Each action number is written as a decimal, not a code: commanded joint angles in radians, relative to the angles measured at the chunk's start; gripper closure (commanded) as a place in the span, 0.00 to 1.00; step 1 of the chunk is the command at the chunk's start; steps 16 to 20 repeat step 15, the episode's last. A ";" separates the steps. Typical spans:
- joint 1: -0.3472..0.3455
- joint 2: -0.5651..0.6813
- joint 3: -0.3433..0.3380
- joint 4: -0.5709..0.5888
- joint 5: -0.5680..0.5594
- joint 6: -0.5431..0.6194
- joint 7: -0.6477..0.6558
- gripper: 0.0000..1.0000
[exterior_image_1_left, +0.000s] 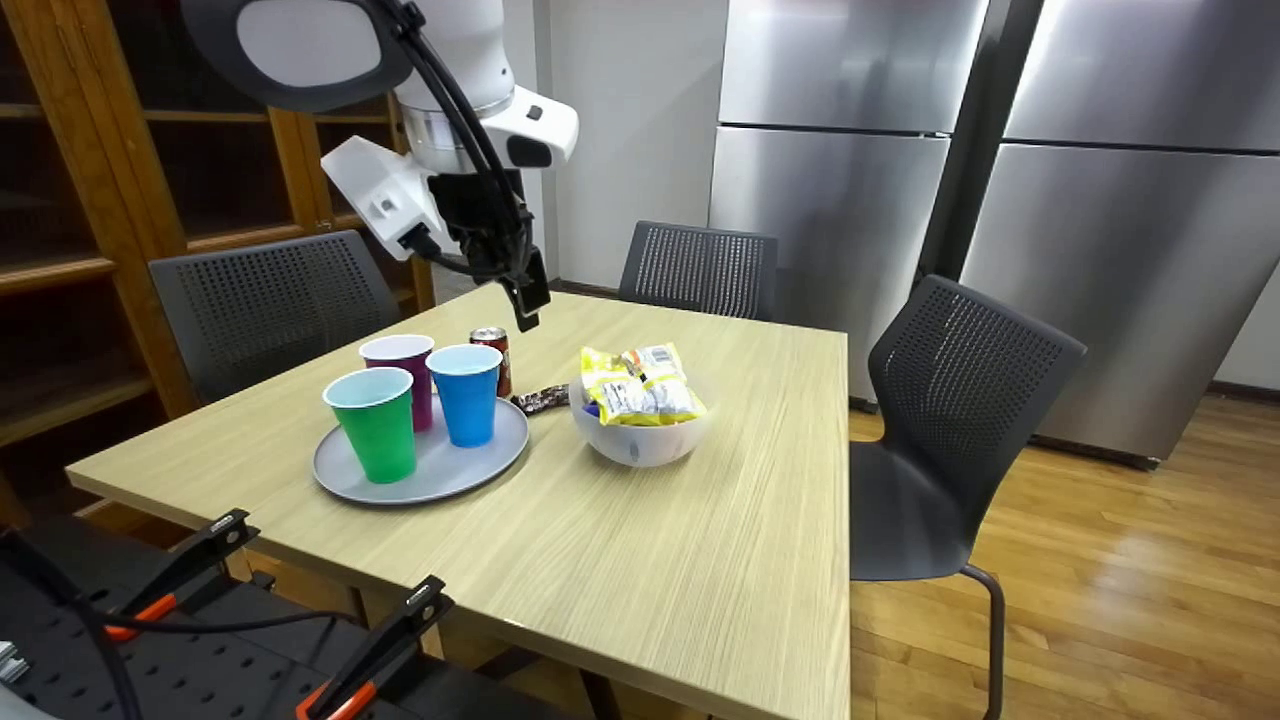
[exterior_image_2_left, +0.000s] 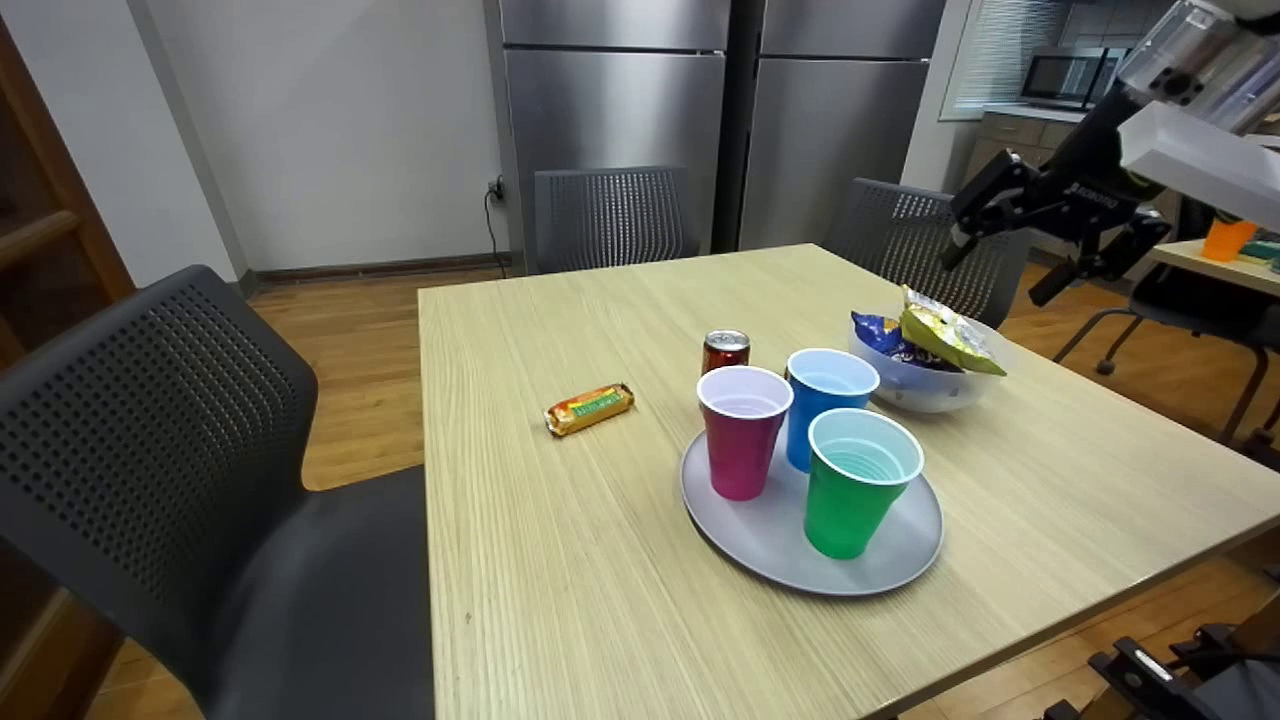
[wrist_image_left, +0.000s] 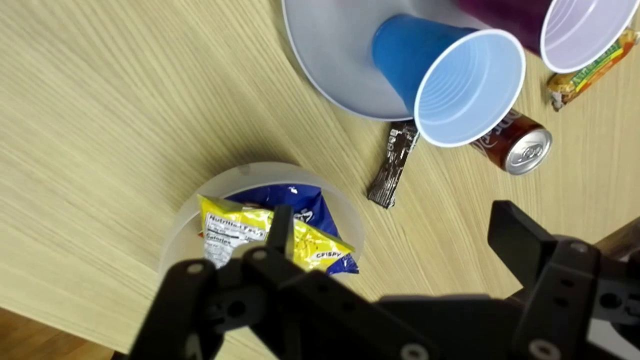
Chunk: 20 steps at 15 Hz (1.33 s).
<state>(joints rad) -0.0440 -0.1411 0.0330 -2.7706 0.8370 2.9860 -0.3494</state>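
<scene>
Wrist view: hand spread wide, holding nothing; yellow packet in bowl at hand's nine o'clock; off-centre descent could drive hand against bowl, tipping it, spilling yellow packet.

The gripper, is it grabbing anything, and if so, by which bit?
Nothing is held: the gripper is open, with nothing between its fingers.
</scene>
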 joint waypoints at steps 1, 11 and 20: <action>-0.007 -0.006 -0.008 0.000 0.000 -0.002 -0.010 0.00; -0.015 -0.014 -0.014 0.000 0.000 -0.007 -0.020 0.00; -0.015 -0.014 -0.014 0.000 0.000 -0.007 -0.020 0.00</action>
